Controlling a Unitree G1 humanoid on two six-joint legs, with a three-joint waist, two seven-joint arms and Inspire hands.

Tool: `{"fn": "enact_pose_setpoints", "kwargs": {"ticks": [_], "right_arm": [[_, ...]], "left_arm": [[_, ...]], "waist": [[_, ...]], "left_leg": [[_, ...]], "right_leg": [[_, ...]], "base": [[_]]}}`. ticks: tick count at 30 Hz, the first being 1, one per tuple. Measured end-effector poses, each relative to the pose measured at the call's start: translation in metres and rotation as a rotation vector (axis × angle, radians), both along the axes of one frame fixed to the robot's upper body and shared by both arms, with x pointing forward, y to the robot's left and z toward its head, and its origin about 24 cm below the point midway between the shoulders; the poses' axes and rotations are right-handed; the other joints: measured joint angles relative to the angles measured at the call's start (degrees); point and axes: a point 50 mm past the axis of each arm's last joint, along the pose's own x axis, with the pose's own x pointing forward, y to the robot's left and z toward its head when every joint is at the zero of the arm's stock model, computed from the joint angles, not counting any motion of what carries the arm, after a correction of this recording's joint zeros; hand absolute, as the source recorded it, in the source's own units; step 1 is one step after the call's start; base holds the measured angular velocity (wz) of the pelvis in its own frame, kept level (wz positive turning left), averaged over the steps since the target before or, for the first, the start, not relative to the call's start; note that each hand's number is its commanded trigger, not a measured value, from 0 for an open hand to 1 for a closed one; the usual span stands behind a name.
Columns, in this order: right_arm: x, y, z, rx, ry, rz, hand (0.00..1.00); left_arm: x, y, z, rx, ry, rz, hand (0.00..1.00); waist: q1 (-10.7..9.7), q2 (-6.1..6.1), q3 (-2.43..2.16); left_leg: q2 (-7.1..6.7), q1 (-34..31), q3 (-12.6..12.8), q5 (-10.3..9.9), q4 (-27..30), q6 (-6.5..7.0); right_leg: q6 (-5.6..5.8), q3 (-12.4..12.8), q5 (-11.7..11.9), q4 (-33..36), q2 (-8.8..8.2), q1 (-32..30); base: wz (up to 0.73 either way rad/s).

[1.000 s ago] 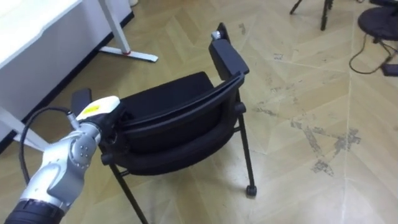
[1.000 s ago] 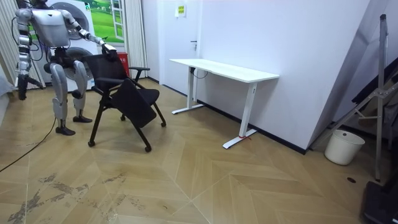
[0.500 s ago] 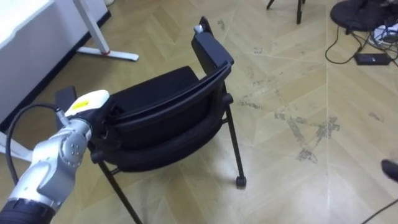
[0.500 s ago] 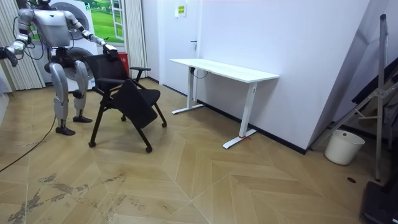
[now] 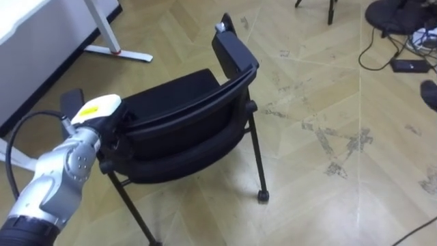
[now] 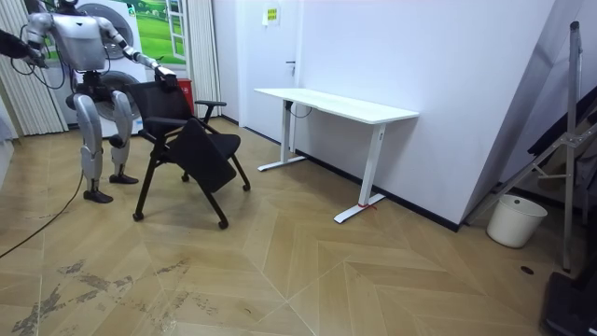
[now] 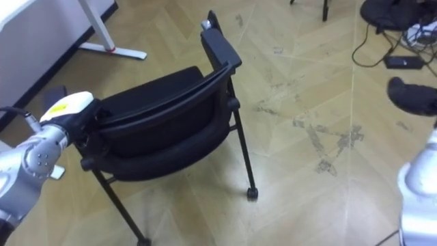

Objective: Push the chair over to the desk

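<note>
The black chair (image 5: 184, 123) stands on castors on the wooden floor right before me, its backrest towards me and its seat pointing away. My left hand (image 5: 95, 113) rests at the backrest's left end, its white top plain against the dark frame. In the room view I stand behind the chair (image 6: 187, 140) with my left hand (image 6: 160, 73) on its top. My right arm is lifted out to the side, with my right hand (image 7: 413, 96) hanging in the air far from the chair, at the room view's left edge (image 6: 11, 42).
A white desk (image 6: 336, 105) stands by the wall beyond the chair; its foot (image 5: 119, 51) lies on the floor at my left. Cables and a dark stand base (image 5: 399, 17) lie at the far right. A white bucket (image 6: 516, 220) stands in the corner.
My right arm has swung up from my side to shoulder height, so its hand has come into the eye views. The chair and my left hand have stayed put; the camera shifted a little.
</note>
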Motion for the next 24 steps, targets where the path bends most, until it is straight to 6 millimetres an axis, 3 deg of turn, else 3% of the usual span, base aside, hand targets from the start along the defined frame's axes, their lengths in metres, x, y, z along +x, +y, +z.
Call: {"fn": "enact_pose_setpoints", "kwargs": {"ticks": [4, 8, 13, 19, 22, 24], "right_arm": [[0.006, 0.011, 0.014, -0.104, 0.023, 0.086, 0.0], [0.024, 0.034, 0.025, -0.222, 0.071, 0.218, 0.0], [0.028, 0.055, 0.025, -0.298, 0.161, 0.344, 0.0], [0.034, 0.077, 0.012, -0.31, 0.293, 0.497, 0.0], [0.037, 0.085, 0.012, -0.334, 0.326, 0.541, 0.0], [0.04, 0.089, 0.014, -0.363, 0.349, 0.566, 0.0]], "left_arm": [[0.003, -0.003, 0.005, 0.0, -0.017, -0.04, 1.0], [0.005, -0.002, 0.008, 0.015, -0.034, -0.069, 1.0], [0.009, -0.006, 0.01, 0.029, -0.037, -0.104, 1.0], [0.013, -0.014, 0.012, 0.042, -0.044, -0.147, 1.0], [0.014, -0.015, 0.013, 0.045, -0.048, -0.156, 1.0], [0.015, -0.018, 0.014, 0.042, -0.051, -0.169, 1.0]], "waist": [[1.25, -0.33, 0.14], [1.87, -1.6, 0.38], [3.25, -3.69, -0.2], [4.73, -3.9, -0.25], [4.74, -3.93, -0.23], [5.92, -4.01, -0.18]], "left_leg": [[0.03, -0.16, 0.09, 0.0, -0.03, 0.0], [0.08, -0.26, 0.23, 0.0, 0.04, 0.0], [0.44, -0.04, -0.09, -0.04, 0.28, -0.07], [0.76, -0.15, -0.24, -0.05, 0.37, -0.11], [0.81, -0.42, -0.88, -0.05, 0.38, -0.12], [0.85, -0.25, -0.89, -0.04, 0.37, -0.13]], "right_leg": [[0.0, 0.02, -0.01, 0.18, 0.0, -0.34], [0.0, -0.06, -0.02, 0.87, 0.0, -0.77], [-0.29, -0.75, 0.21, -0.26, 0.12, 0.29], [-0.41, -1.81, 0.52, -0.31, 0.21, 0.28], [-0.41, -2.56, 0.52, -0.35, 0.16, 0.27], [-0.43, -2.56, 0.53, -0.39, 0.24, 0.3]], "base": [[-0.01], [-0.02], [0.05], [0.01], [0.09], [-0.02]]}}
